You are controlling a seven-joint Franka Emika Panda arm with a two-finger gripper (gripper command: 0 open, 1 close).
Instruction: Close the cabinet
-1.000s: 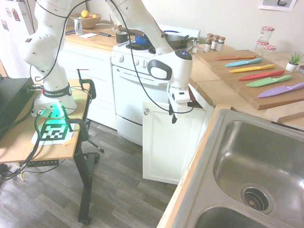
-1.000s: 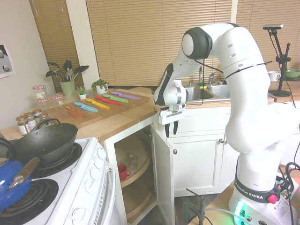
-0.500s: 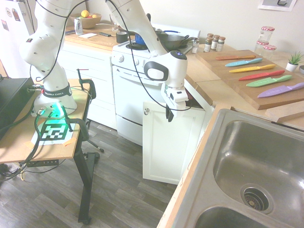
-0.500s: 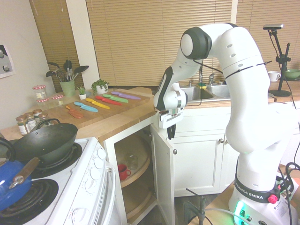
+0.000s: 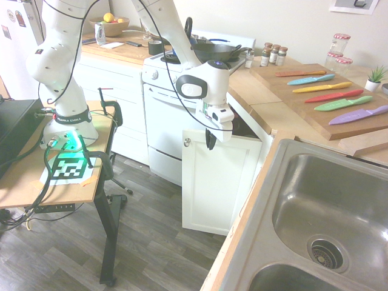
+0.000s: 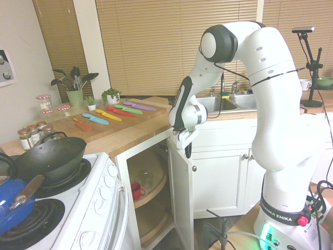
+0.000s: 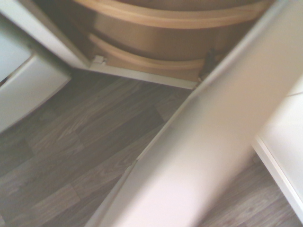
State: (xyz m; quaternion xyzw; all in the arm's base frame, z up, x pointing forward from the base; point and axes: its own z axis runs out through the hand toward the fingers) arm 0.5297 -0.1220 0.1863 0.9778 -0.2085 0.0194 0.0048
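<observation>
Should my closed, empty gripper [image 5: 210, 146] push too high:
it could skid over the cabinet door [image 5: 219, 185], just right of centre, leaving it ajar.

Cut edges, covered corners and blur around the open cabinet door

The wrist view blurs the cabinet door [image 7: 208, 137], whose lower end runs off the edge; its knob cannot be made out there. In the second exterior view, the blue pot [image 6: 15, 203] and the stove [image 6: 78, 208] are cut off by the frame, as is the foot of the door. The first exterior view crops the sink [image 5: 321, 206] and hides most of the cabinet's inside behind the door. Lettering on the spice jars [image 5: 273, 56] is too small to read.
</observation>
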